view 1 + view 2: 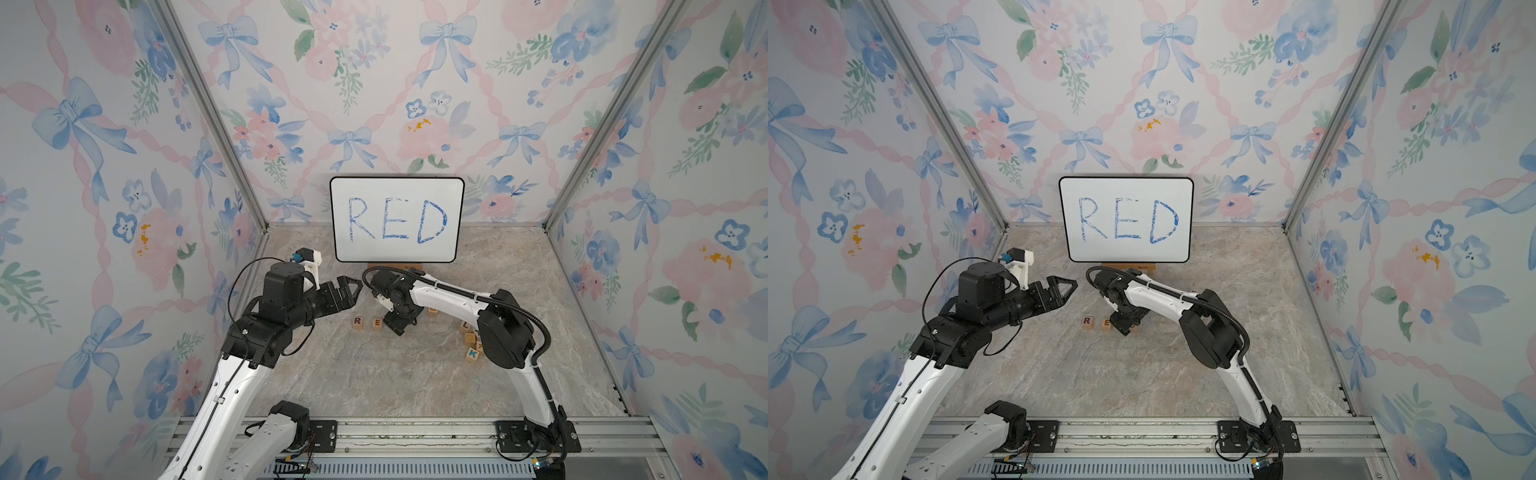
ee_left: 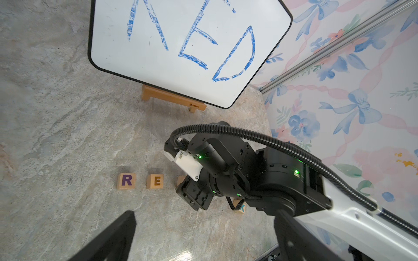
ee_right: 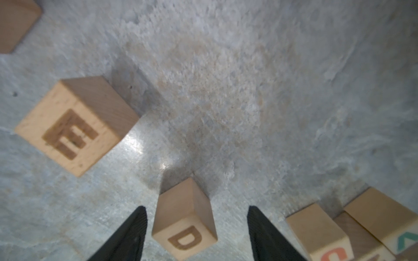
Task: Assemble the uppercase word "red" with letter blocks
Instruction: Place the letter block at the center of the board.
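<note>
Two letter blocks stand in a row on the marble table: the purple R [image 1: 358, 322] [image 2: 126, 180] and, to its right, the E [image 1: 377, 323] [image 2: 156, 181] [image 3: 74, 126]. My right gripper [image 1: 395, 325] [image 3: 196, 208] points down at the row's right end. It is open, and the D block [image 3: 185, 226] rests on the table between its black fingers [image 3: 135, 228], with a gap on each side. The top views hide the D under that gripper. My left gripper [image 1: 353, 286] [image 2: 204, 217] is open and holds nothing. It hovers to the left of the row and above it.
The white board [image 1: 397, 220] with blue RED stands on a wooden easel [image 2: 172, 99] behind the row. Several other letter blocks lie right of the right gripper, among them a teal K [image 1: 472, 354] [image 2: 241, 206]. The right arm [image 1: 503, 328] reaches over them.
</note>
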Controlling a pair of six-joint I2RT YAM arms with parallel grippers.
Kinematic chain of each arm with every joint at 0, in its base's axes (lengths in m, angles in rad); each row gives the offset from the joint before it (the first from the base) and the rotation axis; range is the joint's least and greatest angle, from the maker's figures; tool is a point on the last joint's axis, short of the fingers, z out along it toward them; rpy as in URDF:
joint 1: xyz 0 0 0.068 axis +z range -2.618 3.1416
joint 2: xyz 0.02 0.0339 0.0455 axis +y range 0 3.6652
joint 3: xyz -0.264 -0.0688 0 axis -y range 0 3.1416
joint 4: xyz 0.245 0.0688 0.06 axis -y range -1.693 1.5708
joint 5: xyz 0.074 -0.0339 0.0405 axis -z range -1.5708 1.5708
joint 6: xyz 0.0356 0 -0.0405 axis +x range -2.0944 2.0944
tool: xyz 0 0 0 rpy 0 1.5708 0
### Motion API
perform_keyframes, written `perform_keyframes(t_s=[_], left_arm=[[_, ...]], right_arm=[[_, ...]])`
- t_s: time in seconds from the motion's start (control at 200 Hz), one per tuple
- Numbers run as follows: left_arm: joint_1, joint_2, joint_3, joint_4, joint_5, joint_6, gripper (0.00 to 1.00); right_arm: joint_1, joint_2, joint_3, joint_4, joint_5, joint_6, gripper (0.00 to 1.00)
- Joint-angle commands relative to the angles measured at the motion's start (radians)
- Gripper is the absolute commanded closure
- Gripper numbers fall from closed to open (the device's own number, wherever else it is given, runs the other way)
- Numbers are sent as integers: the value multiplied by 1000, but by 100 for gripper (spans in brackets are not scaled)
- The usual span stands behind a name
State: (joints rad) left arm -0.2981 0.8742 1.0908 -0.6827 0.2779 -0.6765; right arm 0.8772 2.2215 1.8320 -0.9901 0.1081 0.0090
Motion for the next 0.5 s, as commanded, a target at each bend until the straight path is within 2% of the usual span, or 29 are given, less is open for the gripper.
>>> perform_keyframes(t_s=[0.0,0.185,0.235,0.495], left_arm=[[8,10,28,-13,-3,28,2],[11,58,28,-12,4,29,2],[10,75,29,-12,7,31,2],[1,159,-9,-12,29,38,2]], right_arm=[[-25,-89,-53,25,-42,53,20],[-80,-231,-177,128,-145,171,0],[-94,-267,-205,146,-162,196,3],[-160,-415,-308,166,-229,283,3]])
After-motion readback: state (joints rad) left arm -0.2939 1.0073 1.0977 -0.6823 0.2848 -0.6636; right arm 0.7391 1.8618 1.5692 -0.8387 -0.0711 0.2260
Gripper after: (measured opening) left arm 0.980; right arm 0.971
